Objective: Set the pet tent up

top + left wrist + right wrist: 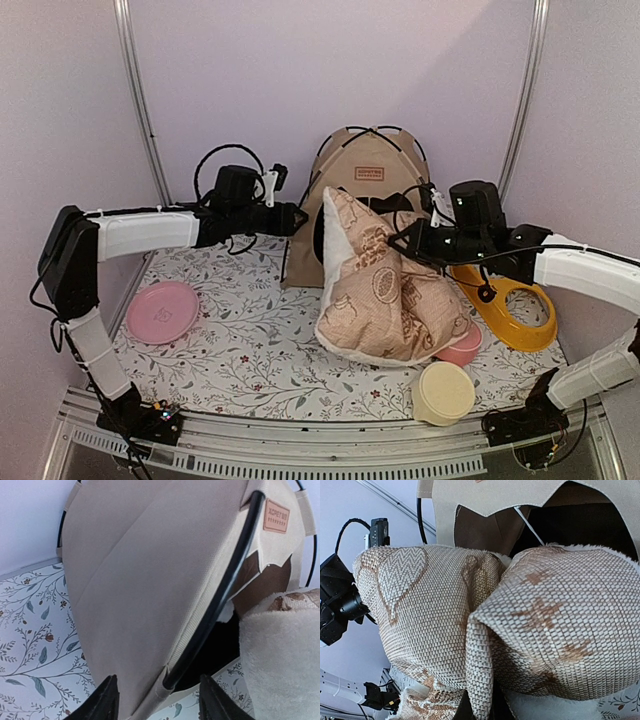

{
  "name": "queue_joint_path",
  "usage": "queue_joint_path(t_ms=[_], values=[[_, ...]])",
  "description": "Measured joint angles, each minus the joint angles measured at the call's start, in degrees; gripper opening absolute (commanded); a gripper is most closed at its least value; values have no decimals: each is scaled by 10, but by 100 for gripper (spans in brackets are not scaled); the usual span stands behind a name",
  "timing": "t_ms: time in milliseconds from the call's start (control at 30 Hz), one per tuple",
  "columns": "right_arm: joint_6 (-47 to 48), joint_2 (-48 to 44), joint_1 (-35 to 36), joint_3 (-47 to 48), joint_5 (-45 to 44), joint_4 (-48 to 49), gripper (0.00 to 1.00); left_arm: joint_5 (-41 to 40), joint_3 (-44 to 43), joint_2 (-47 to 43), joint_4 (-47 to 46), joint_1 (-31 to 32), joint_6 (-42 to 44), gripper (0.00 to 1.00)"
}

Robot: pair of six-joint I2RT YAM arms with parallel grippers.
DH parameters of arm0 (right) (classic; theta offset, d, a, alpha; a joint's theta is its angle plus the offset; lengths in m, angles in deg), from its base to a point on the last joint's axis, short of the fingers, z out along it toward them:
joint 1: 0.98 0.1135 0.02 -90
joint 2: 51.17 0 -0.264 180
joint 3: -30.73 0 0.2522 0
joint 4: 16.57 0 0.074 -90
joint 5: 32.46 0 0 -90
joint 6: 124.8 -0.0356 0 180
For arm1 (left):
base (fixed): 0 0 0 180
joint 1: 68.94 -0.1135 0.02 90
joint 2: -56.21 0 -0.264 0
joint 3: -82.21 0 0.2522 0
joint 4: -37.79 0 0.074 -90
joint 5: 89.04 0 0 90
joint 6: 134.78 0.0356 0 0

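The tan pet tent (365, 172) stands upright at the back of the mat, black poles arched over it and a brown label patch (276, 516) above its doorway. The bear-print cushion (385, 290) stands bunched on edge in front of the doorway. My left gripper (157, 700) is open, its jaws on either side of the tent's front left edge and pole, partway up. My right gripper (482, 707) is shut on a fold of the cushion (480, 675), in front of the tent's right half. The tent's doorway edge (520, 500) shows above the cushion.
A pink plate (163, 311) lies at the left of the floral mat (250, 340). A yellow bowl stand (515, 310) is at the right, a pink bowl (462, 347) under the cushion's edge, and a cream lidded bowl (443, 392) near the front.
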Motion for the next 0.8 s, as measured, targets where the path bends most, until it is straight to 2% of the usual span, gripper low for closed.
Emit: queue_joint_path(t_ms=[167, 200, 333, 533, 800], values=[[0, 52, 0, 36, 10, 0, 0, 8, 9, 0, -7, 5, 0, 4], [0, 62, 0, 40, 12, 0, 0, 7, 13, 0, -10, 7, 0, 0], [0, 90, 6, 42, 20, -9, 0, -6, 36, -18, -26, 20, 17, 0], [2, 102, 16, 42, 4, -40, 0, -36, 96, -89, -16, 58, 9, 0], [3, 82, 17, 45, -102, -119, 0, -66, 144, -160, 19, 88, -3, 0]])
